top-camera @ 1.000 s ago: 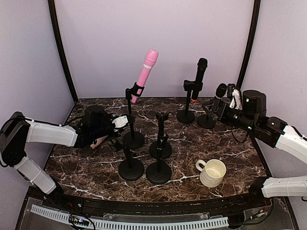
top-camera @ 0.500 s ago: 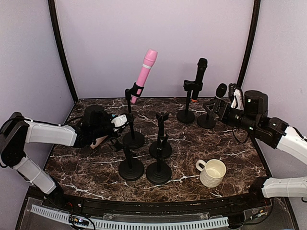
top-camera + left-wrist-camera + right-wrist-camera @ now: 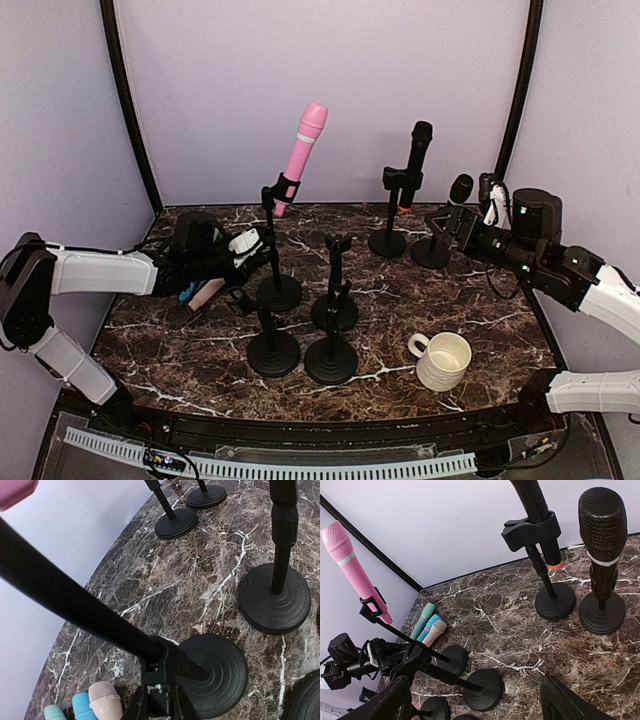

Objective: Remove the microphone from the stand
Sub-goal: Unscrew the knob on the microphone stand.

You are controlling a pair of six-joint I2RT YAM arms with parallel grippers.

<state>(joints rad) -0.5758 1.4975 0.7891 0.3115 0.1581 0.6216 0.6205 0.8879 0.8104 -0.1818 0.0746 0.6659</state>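
Note:
A pink microphone (image 3: pixel 305 150) sits tilted in the clip of a tall black stand (image 3: pixel 272 250). My left gripper (image 3: pixel 258 256) is shut on that stand's pole about halfway up. In the left wrist view its fingers (image 3: pixel 134 707) pinch the pole's collar well above the round base (image 3: pixel 217 667). The right wrist view shows the pink microphone (image 3: pixel 352 565) at the left. My right gripper (image 3: pixel 452 228) stands open at the back right, beside a short black microphone (image 3: pixel 459 190), with nothing between its fingers (image 3: pixel 385 702).
A tall black microphone (image 3: pixel 415 160) stands in its own stand at the back. Three empty stands (image 3: pixel 331 350) cluster in the middle. A cream mug (image 3: pixel 441 360) sits front right. Teal, blue and beige microphones (image 3: pixel 434 632) lie at the left.
My left gripper has closed further on the pink microphone's stand pole and its wrist has risen a little. The right arm has drifted slightly to the right.

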